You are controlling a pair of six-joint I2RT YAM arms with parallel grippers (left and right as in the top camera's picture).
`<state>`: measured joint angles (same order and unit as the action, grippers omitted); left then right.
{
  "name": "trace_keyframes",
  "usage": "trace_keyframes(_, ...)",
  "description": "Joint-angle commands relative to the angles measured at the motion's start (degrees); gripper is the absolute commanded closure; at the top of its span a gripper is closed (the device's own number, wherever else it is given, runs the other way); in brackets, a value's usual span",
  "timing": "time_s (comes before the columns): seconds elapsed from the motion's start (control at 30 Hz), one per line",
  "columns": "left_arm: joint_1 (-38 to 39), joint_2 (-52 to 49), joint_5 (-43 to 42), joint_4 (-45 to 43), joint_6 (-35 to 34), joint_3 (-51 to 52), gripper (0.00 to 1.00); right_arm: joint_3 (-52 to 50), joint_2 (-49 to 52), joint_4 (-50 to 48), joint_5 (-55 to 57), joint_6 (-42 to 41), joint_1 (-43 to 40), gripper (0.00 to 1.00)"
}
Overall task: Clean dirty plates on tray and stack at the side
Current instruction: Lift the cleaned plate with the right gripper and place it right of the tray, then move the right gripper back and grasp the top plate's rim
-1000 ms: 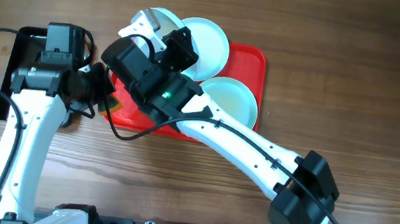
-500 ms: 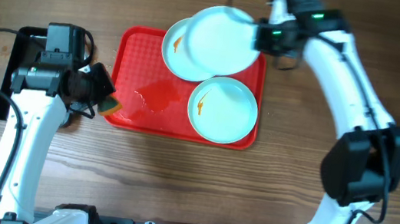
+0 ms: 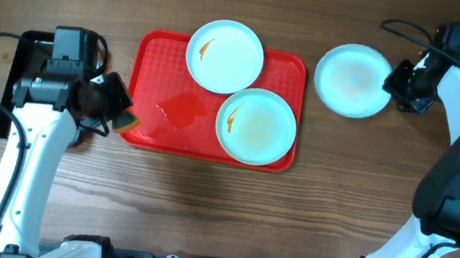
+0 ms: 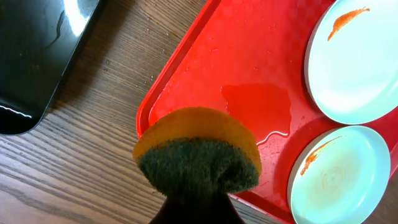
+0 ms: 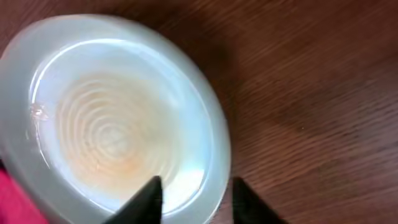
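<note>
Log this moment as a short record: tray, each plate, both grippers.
tray: red, wet patch left of centre
upper plate: on tray, orange smear
lower plate: on tray, orange smear
third plate: off tray, to its right
left gripper: shut on sponge at tray's left rim
right gripper: fingers straddle third plate's rim

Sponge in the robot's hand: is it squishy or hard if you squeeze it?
Probably squishy: the sponge bulges where the left gripper pinches it. It is likely light too. Its green scouring side looks rough, so it should not slip easily.
</note>
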<state>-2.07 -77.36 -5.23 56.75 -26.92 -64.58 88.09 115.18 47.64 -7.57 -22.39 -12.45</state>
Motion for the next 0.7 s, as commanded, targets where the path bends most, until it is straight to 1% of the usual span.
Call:
trace_keyframes(0.0,-0.46,-0.33,0.63,-0.33,-0.35,-0.24,0.96,-0.31,-1.14,1.73,-8.28,3.30,1.20,0.50)
trace_keyframes(0.03,-0.46,-0.33,0.63,-0.33,-0.35,-0.24,0.96,-0.04,-1.53,2.75,-11.80,3.41,1.42,0.48)
trace_keyframes(0.07,-0.46,-0.33,0.63,-0.35,-0.35,-0.24,0.96,0.22,-2.10,2.95,-15.98,5.22,1.66,0.46)
trace_keyframes(0.1,-0.46,-0.33,0.63,-0.37,-0.35,-0.24,0.96,0.57,-2.95,2.62,-22.69,8.96,2.40,0.37)
trace_keyframes(0.13,-0.39,-0.44,0.61,-0.57,-0.35,-0.24,0.96,1.16,-3.45,2.49,-27.12,11.17,3.67,0.14)
trace_keyframes(0.17,-0.35,-0.48,0.59,-0.61,-0.37,-0.24,0.96,2.14,-3.61,2.29,-28.39,11.93,5.81,0.06)
trace_keyframes(0.27,-0.28,-1.25,0.52,-0.70,-0.55,-0.20,0.96,2.84,-3.58,-0.66,-23.52,11.61,14.03,0.03)
trace_keyframes(0.33,-0.28,-2.01,0.55,-0.46,-0.52,-0.13,0.96,4.22,-3.06,-0.09,-14.91,8.87,21.22,0.01)
trace_keyframes(0.4,-0.28,-2.45,0.55,-0.46,-0.55,-0.13,0.96,8.85,-0.76,3.45,-10.03,9.09,25.99,0.00)
trace_keyframes(0.43,-0.28,-2.60,0.55,-0.46,-0.52,-0.13,0.96,12.96,1.86,5.03,-8.26,9.14,28.20,0.01)
trace_keyframes(0.47,-0.28,-2.69,0.55,-0.55,-0.55,-0.13,0.96,14.62,3.43,2.58,-5.70,8.44,29.42,0.00)
trace_keyframes(0.5,-0.28,-2.69,0.55,-0.55,-0.55,-0.13,0.96,14.73,4.61,-2.10,-1.29,7.26,30.82,0.00)
trace_keyframes(0.53,-0.28,-2.69,0.55,-0.50,-0.55,-0.13,0.96,14.73,5.53,-4.81,2.01,6.88,31.78,0.00)
trace_keyframes(0.57,-0.28,-2.69,0.57,-0.26,-0.52,-0.13,0.96,14.73,6.69,-7.23,4.35,5.64,32.74,0.00)
trace_keyframes(0.6,-0.28,-2.69,0.57,-0.11,-0.52,-0.13,0.96,14.73,7.89,-8.79,4.11,5.35,33.29,0.01)
trace_keyframes(0.63,-0.31,-2.69,0.57,-0.15,-0.52,-0.13,0.96,14.60,9.14,-9.88,4.20,3.89,33.75,0.02)
trace_keyframes(0.67,-0.28,-2.69,0.55,-0.39,-0.55,-0.13,0.96,14.58,11.17,-11.08,4.15,1.57,34.16,0.13)
